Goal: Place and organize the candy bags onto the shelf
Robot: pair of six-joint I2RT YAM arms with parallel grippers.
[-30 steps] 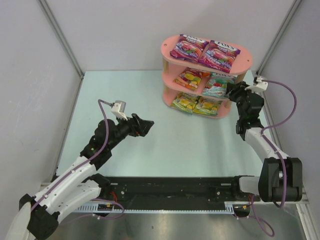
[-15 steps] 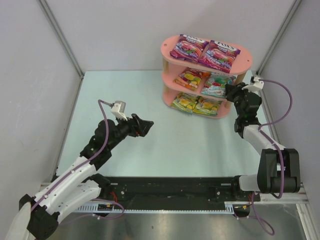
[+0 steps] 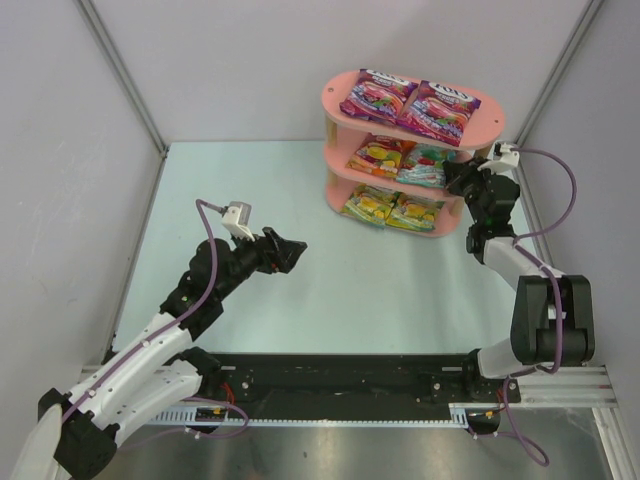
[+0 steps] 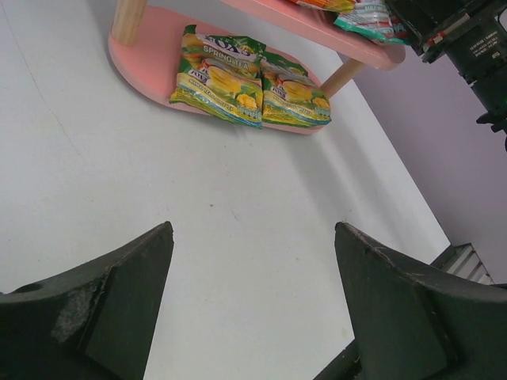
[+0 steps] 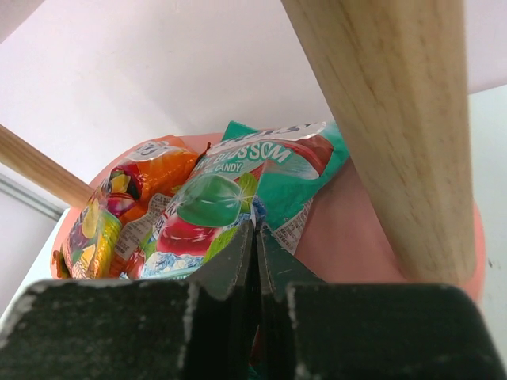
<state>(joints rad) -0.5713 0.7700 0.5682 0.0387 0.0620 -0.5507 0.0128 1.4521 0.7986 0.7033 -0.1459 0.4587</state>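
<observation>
The pink shelf (image 3: pixel 335 100) stands at the back right. Two purple candy bags (image 3: pixel 378 95) lie on its top board. On the middle board, a red-orange bag (image 3: pixel 375 157) lies beside a teal-white bag (image 3: pixel 428 165). Two yellow-green bags (image 3: pixel 372 205) rest on the bottom board (image 4: pixel 142 55). My right gripper (image 5: pixel 256 226) reaches in at the middle board, shut on the near edge of the teal-white bag (image 5: pixel 238 190). My left gripper (image 4: pixel 253 229) hovers open over the table, well short of the shelf, with nothing between its fingers.
A wooden dowel post (image 5: pixel 388 119) of the shelf stands just right of my right fingers. The right arm (image 3: pixel 520 270) runs along the right wall. Grey walls close in the table on three sides.
My right gripper has shut and moved in towards the shelf's middle board. The teal-white bag has shifted further onto that board. The left arm has not moved.
</observation>
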